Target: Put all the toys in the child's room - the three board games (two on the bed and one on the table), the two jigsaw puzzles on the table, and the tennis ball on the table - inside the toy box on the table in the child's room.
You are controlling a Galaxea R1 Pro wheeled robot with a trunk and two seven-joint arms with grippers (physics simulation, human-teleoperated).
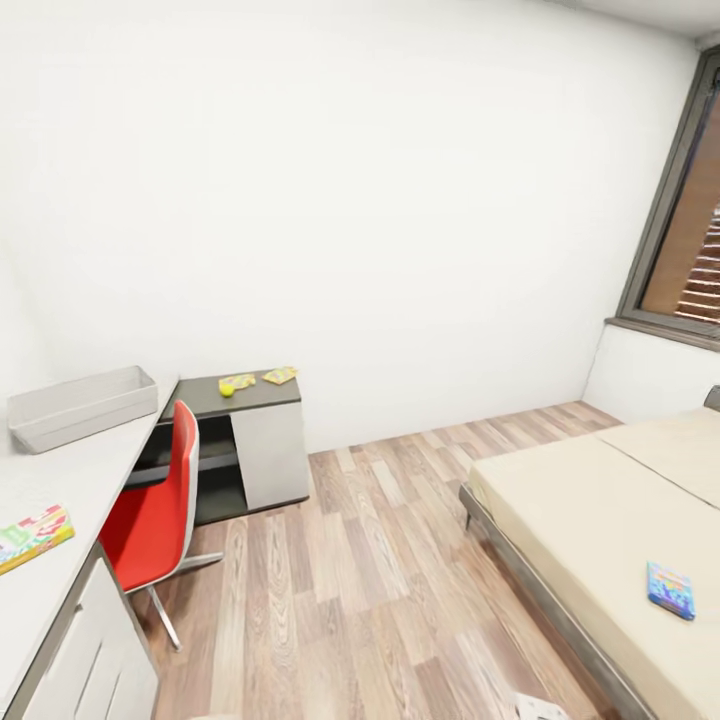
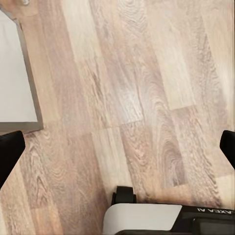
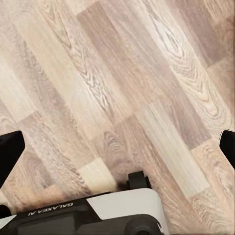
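Note:
The grey toy box (image 1: 85, 405) stands on the white table (image 1: 70, 480) along the left wall. A colourful board game (image 1: 33, 535) lies flat near the table's front. On the dark desk section at the back rest a yellow-green tennis ball (image 1: 227, 390) and two jigsaw puzzles (image 1: 240, 380) (image 1: 281, 375). One blue board game (image 1: 670, 589) lies on the beige bed (image 1: 600, 520) at the right. My left gripper (image 2: 117, 152) and my right gripper (image 3: 117, 149) both hang open over wooden floor, holding nothing.
A red swivel chair (image 1: 160, 510) stands tucked against the table. Wooden floor (image 1: 370, 560) runs between table and bed. A window (image 1: 690, 240) is in the right wall. The robot's own base (image 2: 147, 218) shows beneath the grippers.

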